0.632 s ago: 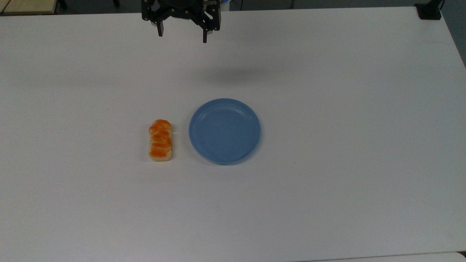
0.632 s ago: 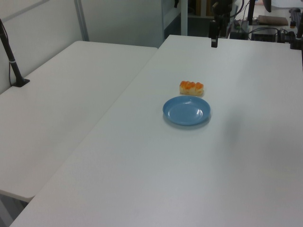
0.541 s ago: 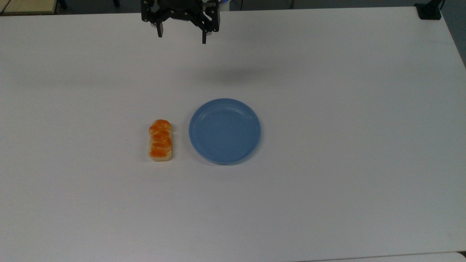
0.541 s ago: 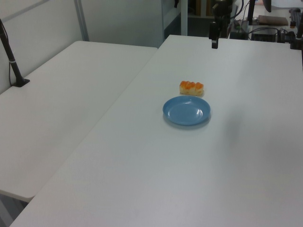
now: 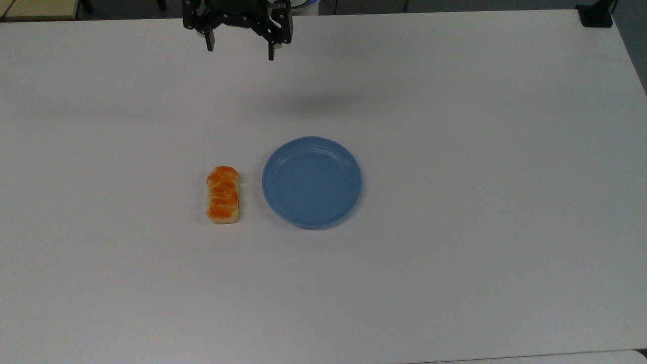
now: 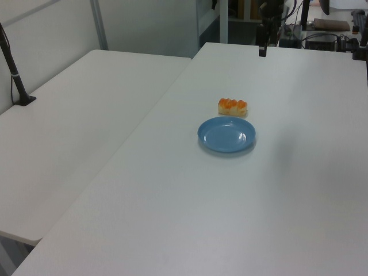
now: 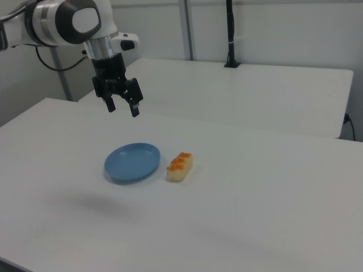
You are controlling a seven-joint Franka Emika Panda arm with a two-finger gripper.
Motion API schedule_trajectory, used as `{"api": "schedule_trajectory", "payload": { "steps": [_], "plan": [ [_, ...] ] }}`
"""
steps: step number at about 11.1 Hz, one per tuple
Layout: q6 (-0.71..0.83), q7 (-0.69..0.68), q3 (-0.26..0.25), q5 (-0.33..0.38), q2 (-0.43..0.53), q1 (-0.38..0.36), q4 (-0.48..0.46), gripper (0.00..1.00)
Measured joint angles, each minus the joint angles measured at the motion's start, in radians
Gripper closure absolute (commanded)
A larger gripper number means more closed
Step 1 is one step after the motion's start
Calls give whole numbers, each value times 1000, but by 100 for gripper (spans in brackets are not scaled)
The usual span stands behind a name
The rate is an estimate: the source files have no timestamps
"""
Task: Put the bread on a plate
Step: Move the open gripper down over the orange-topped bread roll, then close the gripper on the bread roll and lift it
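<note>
So here's what you're looking at. The gripper (image 5: 240, 52) is hanging in the air over the far edge of the table (image 5: 455, 253), up at about 12 o'clock in the top view, a bit toward the top view's left. Its two fingers are spread wide apart with nothing between them; you're seeing that clearly in the right view too, where the gripper (image 7: 121, 108) is pointing down, well above the tabletop and behind the plate (image 7: 132, 162).

The bread (image 5: 222, 195) is lying flat on the table, not on the plate. In the top view it's sitting just beside the plate (image 5: 312, 182), at the plate's 9 o'clock, with a narrow strip of bare table between them, so they aren't touching. Its long side is running 12 to 6, glossy orange top facing up.

In the left view the bread (image 6: 233, 106) is showing just past the plate (image 6: 226, 134), at its 12 o'clock, and the gripper (image 6: 262, 49) is hovering well apart from both, near the table's far end.

The plate is sitting empty near the table's middle.
</note>
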State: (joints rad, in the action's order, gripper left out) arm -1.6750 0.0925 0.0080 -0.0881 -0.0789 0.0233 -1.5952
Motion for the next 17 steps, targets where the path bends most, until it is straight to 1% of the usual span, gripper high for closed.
{"api": "schedule_trajectory", "payload": {
  "steps": [4,7,10,13,17],
  "plan": [
    [-31,-69,-6,0,-4,31,-1,0],
    [-111,-105,-8,2,-44,68,-9,0],
    [-220,-123,-8,33,-126,96,-13,0],
    [-318,-123,-8,33,-228,101,-17,0],
    [-486,-124,-9,33,-379,108,-19,0]
  ]
}}
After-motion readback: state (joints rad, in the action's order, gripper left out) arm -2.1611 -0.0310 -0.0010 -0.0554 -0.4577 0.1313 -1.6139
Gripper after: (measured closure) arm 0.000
